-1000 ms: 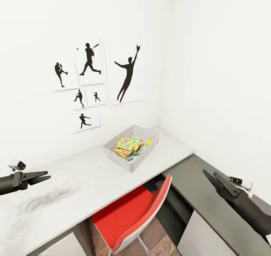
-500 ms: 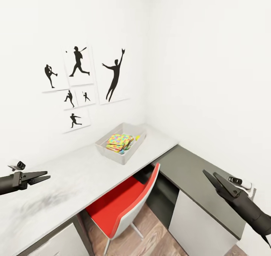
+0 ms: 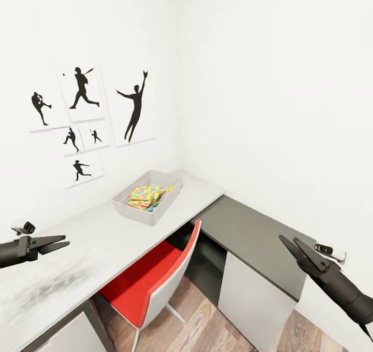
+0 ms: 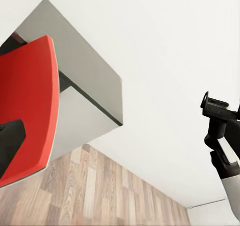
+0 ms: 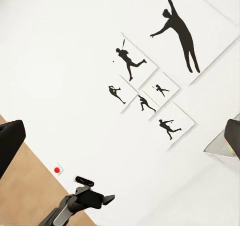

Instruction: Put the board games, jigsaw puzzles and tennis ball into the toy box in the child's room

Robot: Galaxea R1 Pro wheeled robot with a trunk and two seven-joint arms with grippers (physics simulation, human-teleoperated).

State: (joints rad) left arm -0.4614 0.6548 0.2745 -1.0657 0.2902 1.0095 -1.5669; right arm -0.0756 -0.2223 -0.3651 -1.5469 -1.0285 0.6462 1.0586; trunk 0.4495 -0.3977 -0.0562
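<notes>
Toy box: the toy box point(image 3: 147, 200) sits on the white counter point(image 3: 93, 243), back near the corner of the room, under the black baseball silhouettes point(image 3: 83, 116) on the wall.
Contents: colourful jigsaw puzzles point(image 3: 145, 195) lie inside it; a yellow-green bit at the far side may be the tennis ball, too small to be sure.
Left tool: the left tool point(image 3: 58, 242) hangs over the near end of the white counter, well apart from the box, its fingers wide open, carrying nothing.
Right tool: the right tool point(image 3: 288, 243) hangs over the near edge of the dark counter point(image 3: 248, 233), fingers spread wide open, nothing between them.
Task state: in my judgement the table toys look boxed, while the board games and the bed are not visible here, so the robot is probably on its way between them.
Risk: turning the base in this corner could swing the right arm into the white wall or the dark counter's edge, since both are close beside it.
Risk two: the red chair point(image 3: 155, 279) juts out from under the counter; a careless drive forward could knock it.
Open room: the wooden floor point(image 3: 207, 326) beside the chair and the bare near stretch of the white counter give the freest space.
</notes>
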